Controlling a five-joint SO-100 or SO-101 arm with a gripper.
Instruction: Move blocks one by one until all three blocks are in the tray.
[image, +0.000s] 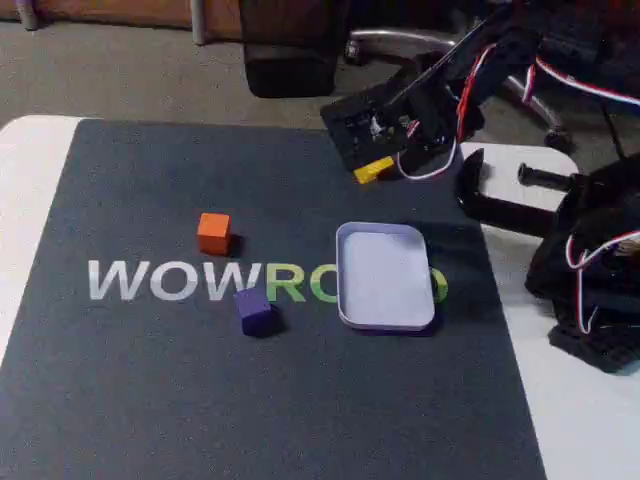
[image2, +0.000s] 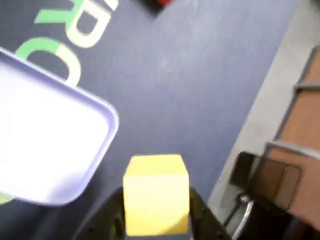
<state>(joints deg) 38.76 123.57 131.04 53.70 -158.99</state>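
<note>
Dark mat, end effector clamped on yellow block, lifted beyond the empty tray

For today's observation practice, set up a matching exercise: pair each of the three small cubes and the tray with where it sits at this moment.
Things:
1. small matte orange cube
2. small matte purple cube
3. small matte yellow cube
4. shallow pale lavender rectangular tray

Places or states:
A. held in the gripper, above the mat
B. on the mat, on the printed lettering
C. holds no cubes
D. on the mat, above the lettering

Pairs: 1-D, 2-B, 3-A, 4-C
</note>
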